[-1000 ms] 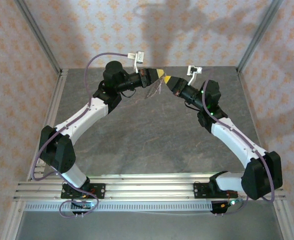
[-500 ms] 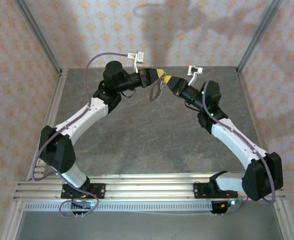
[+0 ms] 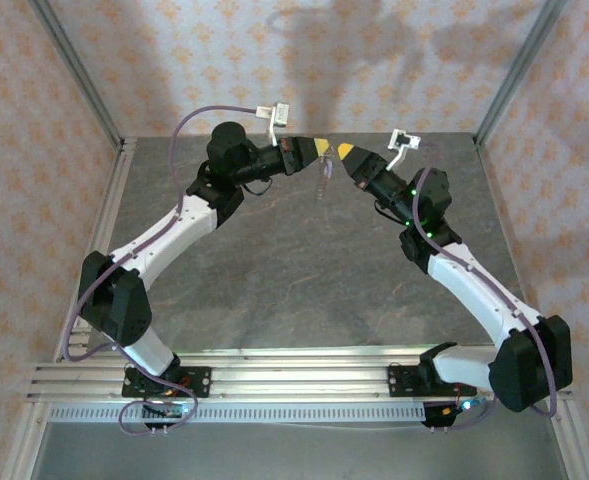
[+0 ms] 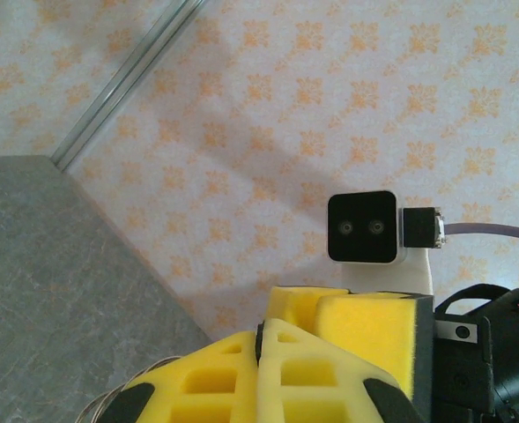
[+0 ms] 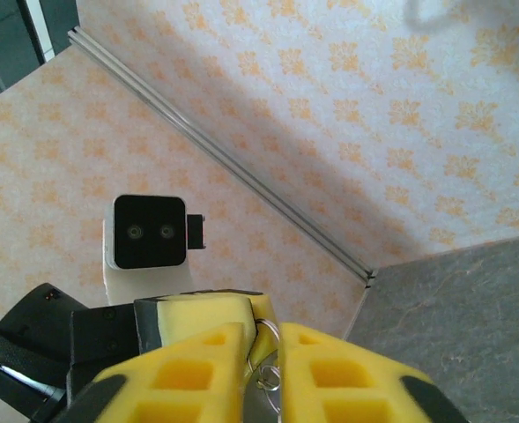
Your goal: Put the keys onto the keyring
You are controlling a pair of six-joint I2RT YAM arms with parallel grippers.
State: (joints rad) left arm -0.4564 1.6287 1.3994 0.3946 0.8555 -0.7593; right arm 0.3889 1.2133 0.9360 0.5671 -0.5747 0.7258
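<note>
High over the back of the table, my left gripper (image 3: 318, 148) is shut on the keyring (image 3: 324, 174), a thin loop that hangs from its fingertips. My right gripper (image 3: 345, 152) faces it a short way to the right, clear of the loop. In the right wrist view my right gripper (image 5: 263, 328) has its jaws slightly parted. Through the gap I see the keyring's wire (image 5: 269, 327), a small ring and a flat grey metal piece (image 5: 255, 402). I cannot make out the keys. In the left wrist view my left gripper (image 4: 263, 328) is shut, with wire loops (image 4: 100, 401) at its lower left.
The grey table (image 3: 304, 270) lies well below both grippers. Patterned walls and metal corner posts (image 3: 74, 75) enclose it at the back and sides. The aluminium rail (image 3: 294, 380) with the arm bases runs along the near edge.
My right gripper has drawn back to the right, away from the left one, and its jaws have parted a little. The keyring now hangs straight down from the left gripper alone.
</note>
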